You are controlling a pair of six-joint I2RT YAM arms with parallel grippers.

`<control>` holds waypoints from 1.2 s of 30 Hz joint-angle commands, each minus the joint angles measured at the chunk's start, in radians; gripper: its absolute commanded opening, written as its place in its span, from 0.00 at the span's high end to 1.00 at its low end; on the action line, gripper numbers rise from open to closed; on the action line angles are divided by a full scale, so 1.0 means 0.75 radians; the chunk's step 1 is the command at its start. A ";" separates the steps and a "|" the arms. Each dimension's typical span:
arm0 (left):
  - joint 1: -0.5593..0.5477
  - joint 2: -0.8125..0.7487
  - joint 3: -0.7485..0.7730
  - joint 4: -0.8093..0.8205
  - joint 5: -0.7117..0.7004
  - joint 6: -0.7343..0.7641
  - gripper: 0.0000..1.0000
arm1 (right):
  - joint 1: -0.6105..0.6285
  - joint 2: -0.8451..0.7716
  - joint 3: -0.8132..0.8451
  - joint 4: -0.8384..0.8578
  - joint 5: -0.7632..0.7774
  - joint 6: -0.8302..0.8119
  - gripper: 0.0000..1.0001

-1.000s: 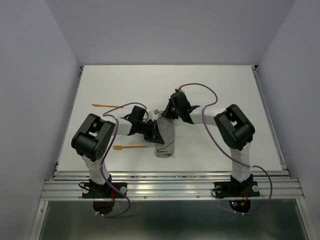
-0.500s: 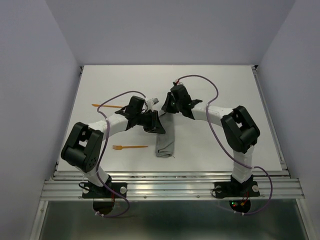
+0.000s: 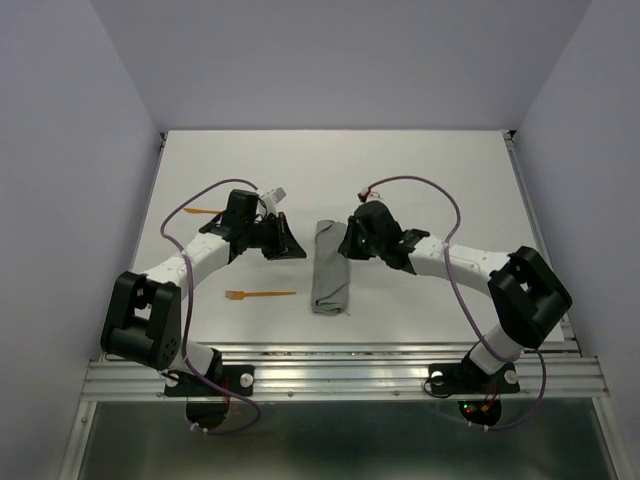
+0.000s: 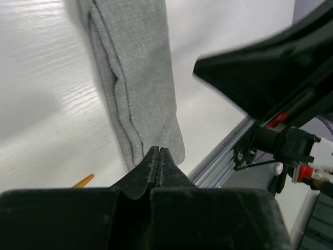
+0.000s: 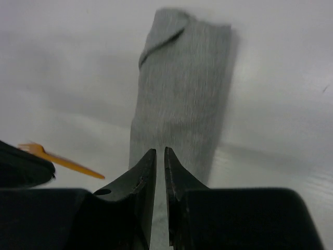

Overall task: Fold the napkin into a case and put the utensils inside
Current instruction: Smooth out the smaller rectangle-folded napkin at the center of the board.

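At centre of white flat surface (image 3: 450, 170): narrow oblong grey cloth case (image 3: 330, 268), lying flat, long axis near-to-far, between the 2 arms. Folding judged done: cloth already down to 1 slim strip.

Left to do, by judgement: both utensils, 0 of 2 inside.
- Slim orange plastic fork (image 3: 262, 294) on surface just left of case's near end, not touching.
- 2nd thin orange plastic utensil (image 3: 203, 211) further back on the left, well apart from case, partly hidden by left arm.

Left hand (image 3: 285, 245) left of case, jaws pressed together, empty. Right hand (image 3: 348, 240) at case's right edge near far end, jaws a narrow slit apart, nothing between. Hovering, not touching cloth. Likely next: pick up fork.

Only from top: both utensils and both arms at once.

Only from left wrist: stacked fold lines along case (image 4: 138, 78), closed tips of left hand (image 4: 157, 156), and just 1 orange tip at bottom edge.

From right wrist: turned-over corner at 1 end of case (image 5: 182, 88), slit of right hand (image 5: 160, 156), fork (image 5: 57, 159) with tines showing.

Pouch opening not made out in any view.
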 commanded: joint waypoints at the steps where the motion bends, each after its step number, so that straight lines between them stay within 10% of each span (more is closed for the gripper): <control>1: 0.026 -0.057 -0.022 -0.078 -0.059 0.054 1.00 | 0.128 -0.068 -0.116 -0.066 0.031 0.057 0.83; 36: 0.052 -0.059 -0.202 0.075 -0.080 -0.024 1.00 | 0.421 -0.021 -0.036 -0.238 0.180 0.011 0.84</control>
